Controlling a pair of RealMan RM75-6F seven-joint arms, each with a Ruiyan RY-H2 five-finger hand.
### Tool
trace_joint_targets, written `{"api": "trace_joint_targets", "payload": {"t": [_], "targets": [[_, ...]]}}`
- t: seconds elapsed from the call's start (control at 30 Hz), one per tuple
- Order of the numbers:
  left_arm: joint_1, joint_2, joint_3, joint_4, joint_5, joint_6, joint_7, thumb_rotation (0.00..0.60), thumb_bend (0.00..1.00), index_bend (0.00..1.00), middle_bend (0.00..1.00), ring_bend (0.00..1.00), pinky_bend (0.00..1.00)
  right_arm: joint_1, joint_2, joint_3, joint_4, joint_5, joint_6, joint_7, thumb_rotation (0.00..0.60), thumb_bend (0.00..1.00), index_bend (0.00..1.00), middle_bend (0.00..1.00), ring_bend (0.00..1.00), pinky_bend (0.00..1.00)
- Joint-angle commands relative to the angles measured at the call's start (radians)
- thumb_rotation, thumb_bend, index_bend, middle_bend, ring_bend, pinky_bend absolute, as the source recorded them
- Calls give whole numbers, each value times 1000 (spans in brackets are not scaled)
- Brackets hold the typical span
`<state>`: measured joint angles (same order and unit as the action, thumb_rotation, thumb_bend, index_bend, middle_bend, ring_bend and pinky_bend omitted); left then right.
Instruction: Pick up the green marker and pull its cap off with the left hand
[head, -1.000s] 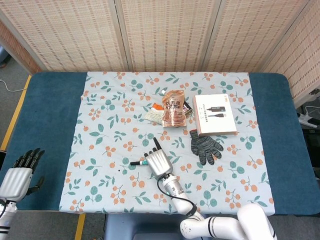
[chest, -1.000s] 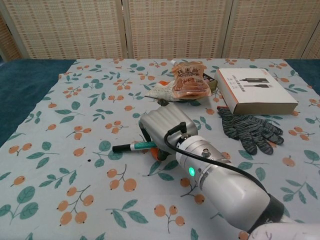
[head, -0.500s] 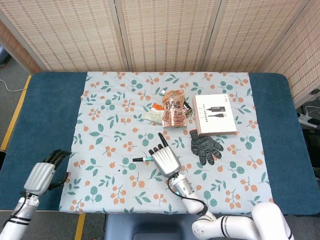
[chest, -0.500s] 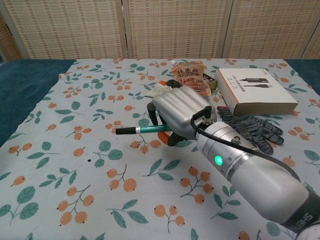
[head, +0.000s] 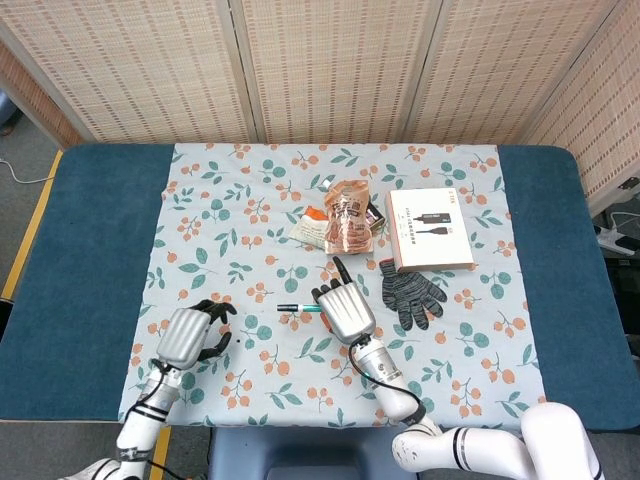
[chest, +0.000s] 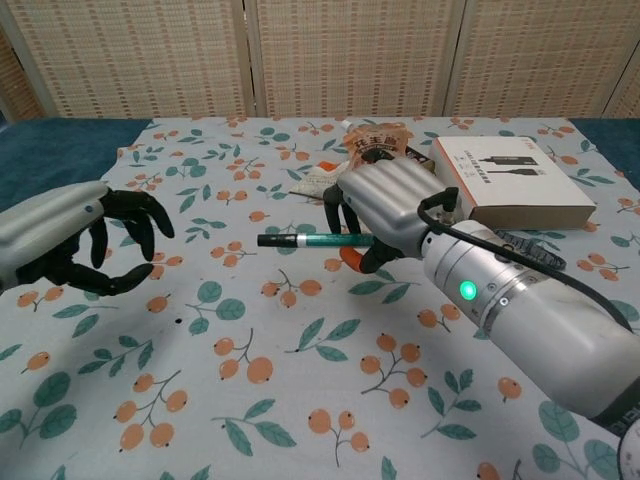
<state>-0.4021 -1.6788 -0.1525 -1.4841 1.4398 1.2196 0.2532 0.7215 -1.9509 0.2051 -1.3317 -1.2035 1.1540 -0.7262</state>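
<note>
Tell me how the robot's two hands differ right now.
The right hand grips the green marker level above the cloth, black cap pointing toward the left hand; the left hand holds nothing, fingers curled but apart. The right hand is over the middle of the cloth near the grey glove; the left is near the cloth's left edge. Both have silver backs and dark fingers.

A table (head: 90, 250) with a dark blue top carries a floral cloth (head: 230, 250) patterned with leaves and orange fruit, spread across its middle and leaving blue margins at the left and right edges. On the cloth, toward the far edge, lie an orange snack pouch (head: 347, 215) over some smaller packets, a white box (head: 428, 230) beside it, and a grey knit glove (head: 409, 291) just in front of the box.
</note>
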Motion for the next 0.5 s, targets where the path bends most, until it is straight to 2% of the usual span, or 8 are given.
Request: {"api": "trace_joint_targets", "payload": {"t": [0.03,0.23,0.5], "targets": [[-41,-67,-45,31,-41,1,44,600,376,375,496,366,612,4,-9,4,2,2,-1,1,600,401,994,761,430,46],[-74,-126,-62,81,-82,-22,34,600,372,386,524,387,627,15,-44,23,18,11,-2,6,600,401,994,761,431,54],[-101,-161,-57,106,-100,-30,66,600,367,412,537,392,628,34,-85,43,40,24,-5,-7,600,401,994,761,431,54]]}}
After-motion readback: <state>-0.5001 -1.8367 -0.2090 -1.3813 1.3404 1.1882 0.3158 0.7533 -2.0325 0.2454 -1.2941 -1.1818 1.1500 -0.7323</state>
